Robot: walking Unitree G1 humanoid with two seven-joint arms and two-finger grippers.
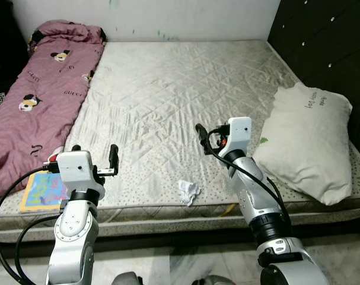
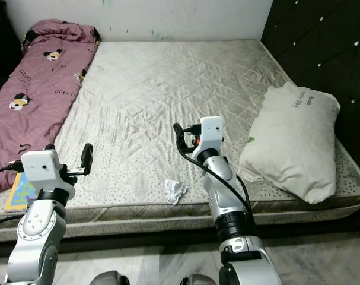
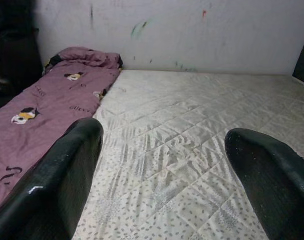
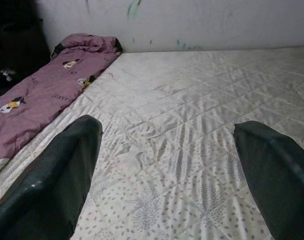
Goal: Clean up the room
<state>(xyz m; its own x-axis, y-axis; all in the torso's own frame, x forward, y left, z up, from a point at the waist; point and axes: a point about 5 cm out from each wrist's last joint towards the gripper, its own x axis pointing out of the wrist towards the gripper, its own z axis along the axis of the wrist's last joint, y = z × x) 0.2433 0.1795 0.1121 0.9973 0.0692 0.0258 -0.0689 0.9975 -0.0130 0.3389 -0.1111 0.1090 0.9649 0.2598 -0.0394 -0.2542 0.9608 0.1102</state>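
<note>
Two pincers hover above the near edge of the bed, and both have their black fingers spread with nothing between them. The left pincer is over the near left part of the mattress, close to the purple quilt with cartoon mice that lies along the left side. The right pincer is near the middle, pointing toward the wall. A crumpled white tissue lies on the mattress just at the front edge, between the two arms and nearer to the right one; I judge it is the thing to pick up first. A colourful children's book rests at the near left corner, partly under the left arm, and a white pillow lies at the right side. The tissue is small, light and soft, so the fingers may close above it, or may push it over the edge to the floor. The right pincer must also turn downward, because now it looks past the tissue.
</note>
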